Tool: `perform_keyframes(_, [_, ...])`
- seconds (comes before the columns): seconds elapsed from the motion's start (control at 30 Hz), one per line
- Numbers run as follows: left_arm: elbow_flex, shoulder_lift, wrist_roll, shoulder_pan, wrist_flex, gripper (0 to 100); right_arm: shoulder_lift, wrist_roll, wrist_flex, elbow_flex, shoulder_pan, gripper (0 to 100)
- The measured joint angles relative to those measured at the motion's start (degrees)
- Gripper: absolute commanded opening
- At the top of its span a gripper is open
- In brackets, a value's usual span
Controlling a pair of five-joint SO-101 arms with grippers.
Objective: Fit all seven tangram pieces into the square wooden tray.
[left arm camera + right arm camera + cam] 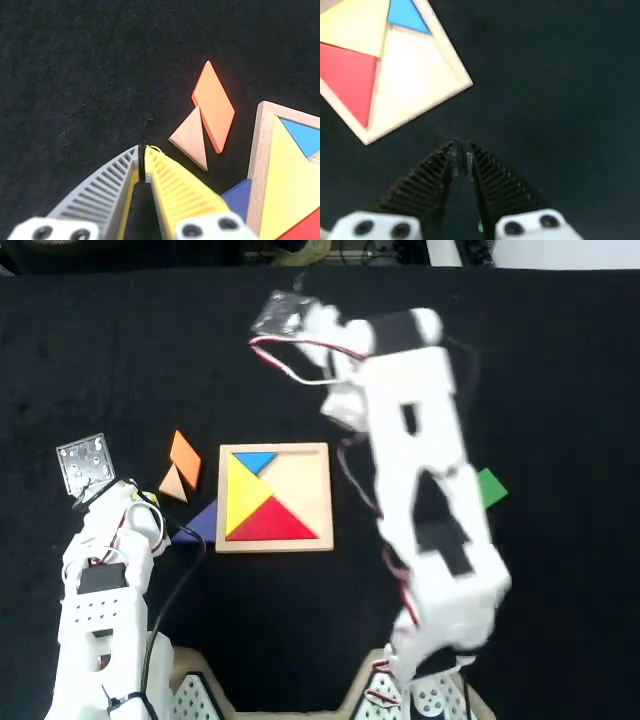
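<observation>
The square wooden tray (322, 502) lies mid-table and holds a yellow triangle (245, 495), a red triangle (272, 524) and a small blue triangle (254, 461); its right part is bare wood. Left of it lie an orange parallelogram (185, 458), a tan triangle (172, 483) and a dark blue triangle (200, 523). A green piece (490, 487) lies right of the right arm (420, 470). My left gripper (141, 148) is shut on nothing, a little short of the tan triangle (192, 138) and orange parallelogram (214, 106). My right gripper (461, 148) is shut and empty, off the tray's bare corner (462, 84).
A silvery square plate (85, 462) is fixed to the top end of the left arm (100, 590). Another shiny plate is fixed to the right arm, near its cables. Black cloth covers the table, with free room at the back left and far right.
</observation>
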Motion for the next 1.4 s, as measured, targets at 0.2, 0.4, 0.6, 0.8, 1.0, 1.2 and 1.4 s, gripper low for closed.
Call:
perform_keyframes(0.2, [0.0,0.0,0.0,1.4,0.0,3,-25.1,0.0,-0.2,24.6,2.3,1.1])
perform_keyframes(0.4, [0.0,0.0,0.0,1.4,0.0,3,-39.9,-1.8,-13.2,50.8,17.3,1.2])
perform_keyframes(0.6, [0.0,0.0,0.0,1.8,0.0,3,-41.1,1.3,-34.7,69.2,34.7,17.8])
perform_keyframes(0.8, [0.0,0.0,0.0,1.8,0.0,3,-33.7,6.2,-42.0,72.9,35.9,19.8])
perform_keyframes(1.0, [0.0,0.0,0.0,1.8,0.0,3,-22.7,7.4,-45.8,68.7,36.1,25.7])
perform_keyframes(1.2, [0.0,0.0,0.0,1.8,0.0,3,-7.6,10.9,-46.2,57.9,38.2,28.7])
perform_keyframes(1.4, [0.0,0.0,0.0,1.8,0.0,3,2.9,11.3,-46.2,49.1,39.3,28.6])
